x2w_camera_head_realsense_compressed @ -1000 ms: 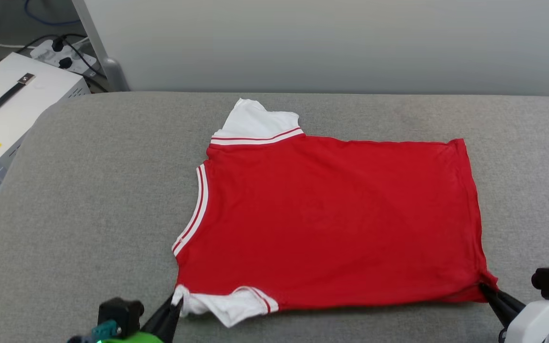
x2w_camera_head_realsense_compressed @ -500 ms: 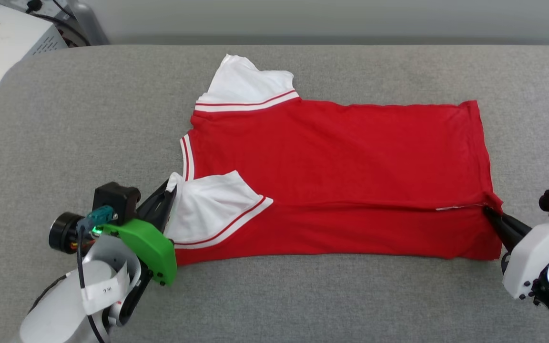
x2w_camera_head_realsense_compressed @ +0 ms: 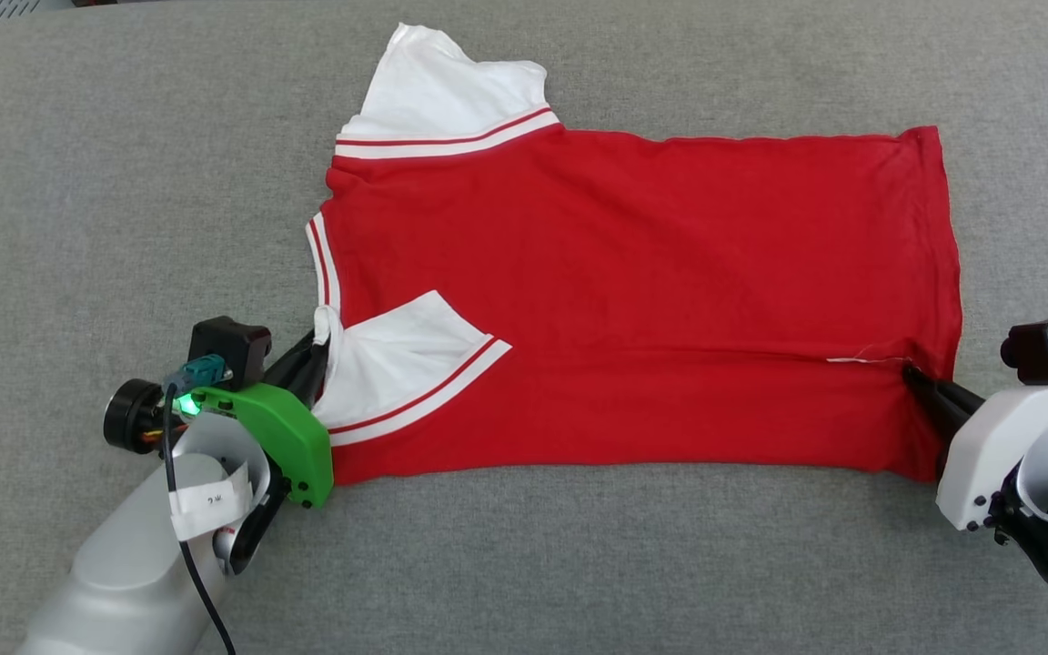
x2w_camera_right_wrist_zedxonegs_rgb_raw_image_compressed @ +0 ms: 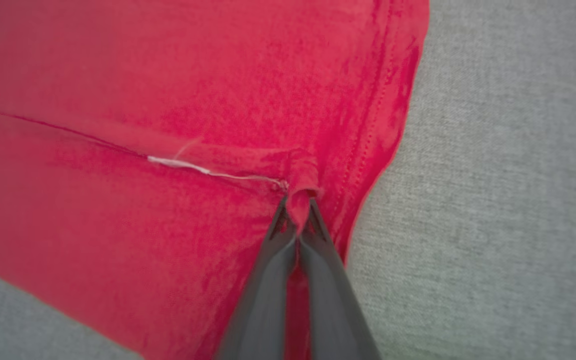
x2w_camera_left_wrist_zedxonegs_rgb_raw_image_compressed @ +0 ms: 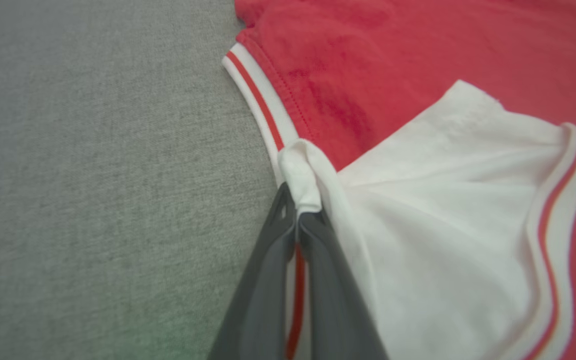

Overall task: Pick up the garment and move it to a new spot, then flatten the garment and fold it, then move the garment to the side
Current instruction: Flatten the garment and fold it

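The garment (x2w_camera_head_realsense_compressed: 633, 264), a red shirt with white sleeves, lies on the grey cushion with its near edge folded over onto the body. My left gripper (x2w_camera_head_realsense_compressed: 322, 332) is shut on the tip of the near white sleeve (x2w_camera_left_wrist_zedxonegs_rgb_raw_image_compressed: 448, 210), which is laid back across the red cloth. At the right, my right gripper (x2w_camera_head_realsense_compressed: 911, 371) is shut on the near hem corner, pinching a small bunch of red cloth (x2w_camera_right_wrist_zedxonegs_rgb_raw_image_compressed: 300, 187). In the left wrist view the gripper (x2w_camera_left_wrist_zedxonegs_rgb_raw_image_compressed: 297, 212) holds a white fold. The far sleeve (x2w_camera_head_realsense_compressed: 447, 86) lies flat at the top.
The grey upholstered surface (x2w_camera_head_realsense_compressed: 124, 182) spreads on all sides of the shirt, with bare room to the left, to the right and along the near edge (x2w_camera_head_realsense_compressed: 579, 564).
Both grippers have carried the shirt's near edge away from me, folding a strip and the near sleeve over the body. The head camera has tilted down, so the whole scene has shifted.
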Motion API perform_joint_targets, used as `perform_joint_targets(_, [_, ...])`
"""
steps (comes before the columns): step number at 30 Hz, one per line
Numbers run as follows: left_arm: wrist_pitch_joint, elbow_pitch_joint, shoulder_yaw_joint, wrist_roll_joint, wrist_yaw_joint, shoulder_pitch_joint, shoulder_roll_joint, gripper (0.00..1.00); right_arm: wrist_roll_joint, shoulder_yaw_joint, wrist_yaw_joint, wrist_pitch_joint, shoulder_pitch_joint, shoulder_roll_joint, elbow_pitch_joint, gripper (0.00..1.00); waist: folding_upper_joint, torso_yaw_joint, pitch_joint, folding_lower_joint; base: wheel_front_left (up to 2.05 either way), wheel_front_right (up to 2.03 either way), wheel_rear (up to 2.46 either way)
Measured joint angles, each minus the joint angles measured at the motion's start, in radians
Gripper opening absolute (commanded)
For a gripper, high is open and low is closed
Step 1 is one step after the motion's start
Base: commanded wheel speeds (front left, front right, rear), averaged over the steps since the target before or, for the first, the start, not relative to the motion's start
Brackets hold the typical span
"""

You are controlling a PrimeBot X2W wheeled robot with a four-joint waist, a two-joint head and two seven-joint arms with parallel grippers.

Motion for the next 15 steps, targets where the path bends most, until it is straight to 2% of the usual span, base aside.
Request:
perform_joint_targets(4, [-0.03,0.069,-0.011,-0.001,-0.026,-0.018,-0.024,0.0,0.01,0.024,0.0,-0.022,-0.009,-0.006,0.019,0.0,0.0,-0.003,-0.005,0.0,0.0,0.0,0.0])
perform_joint_targets(5, [-0.037,0.087,-0.014,-0.001,-0.028,-0.023,-0.029,0.0,0.012,0.027,0.0,-0.03,-0.009,-0.007,0.023,0.03,0.0,-0.003,-0.01,0.0,0.0,0.0,0.0])
perform_joint_targets(6, [-0.041,0.099,-0.015,-0.001,-0.033,-0.025,-0.033,0.14,0.016,0.03,0.0,-0.036,-0.009,-0.008,0.026,0.24,0.0,-0.002,-0.016,0.0,0.0,0.0,0.0])
perform_joint_targets(7, [-0.044,0.11,-0.016,-0.001,-0.035,-0.027,-0.037,1.0,0.016,0.033,0.0,-0.041,-0.008,-0.011,0.028,0.69,0.0,-0.001,-0.023,0.0001,0.0,0.0,0.0])
perform_joint_targets(8, [-0.049,0.116,-0.017,-0.001,-0.035,-0.028,-0.038,1.0,0.015,0.036,0.0,-0.048,-0.007,-0.016,0.027,1.0,0.0,0.0,-0.029,0.0001,0.0,0.0,0.0])
perform_joint_targets(11, [-0.054,0.122,-0.017,-0.001,-0.041,-0.029,-0.034,1.0,0.013,0.031,0.0,-0.069,0.008,-0.025,0.015,1.0,0.0,0.004,-0.052,0.0001,0.0,0.0,0.0])
perform_joint_targets(15, [-0.052,0.089,-0.011,0.001,-0.042,-0.044,0.006,1.0,-0.005,0.01,0.0,-0.083,0.041,-0.028,-0.037,1.0,0.0,0.012,-0.085,0.0001,0.0,0.0,0.0])
